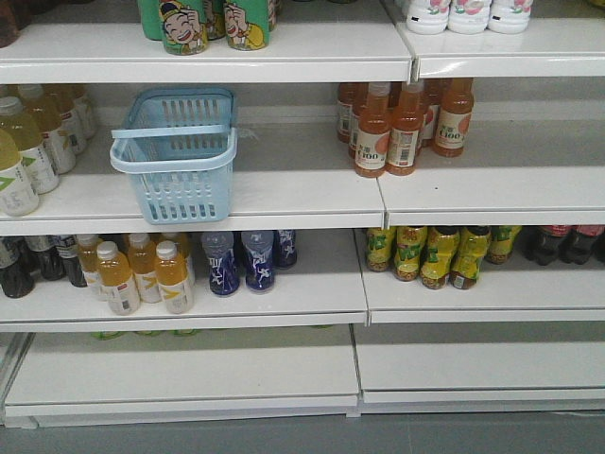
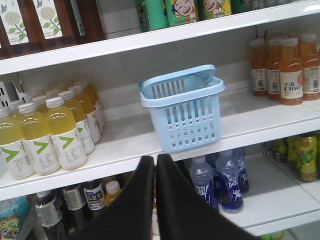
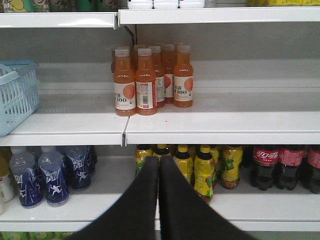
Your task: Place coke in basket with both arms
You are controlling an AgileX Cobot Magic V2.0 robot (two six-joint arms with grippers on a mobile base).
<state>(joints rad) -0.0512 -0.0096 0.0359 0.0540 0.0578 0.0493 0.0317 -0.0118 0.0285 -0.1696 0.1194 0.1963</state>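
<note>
front: basket [image 1: 175,156] on middle shelf, coke [image 1: 565,244] one shelf lower, far to its right | left wrist: left gripper [image 2: 155,165] clenched, empty, below basket | right wrist: right gripper [image 3: 159,167] clenched, empty, coke lower right of basket | step: likely pre-reach; next, right jaws must open toward coke

White shelving [image 1: 302,184] is carrying the light blue basket [image 1: 180,156] on its middle tier, with orange-drink bottles [image 1: 402,128] standing well to its right; one tier down, coke bottles [image 3: 265,167] are sitting far right, beside yellow-labelled bottles [image 3: 202,175].
</note>
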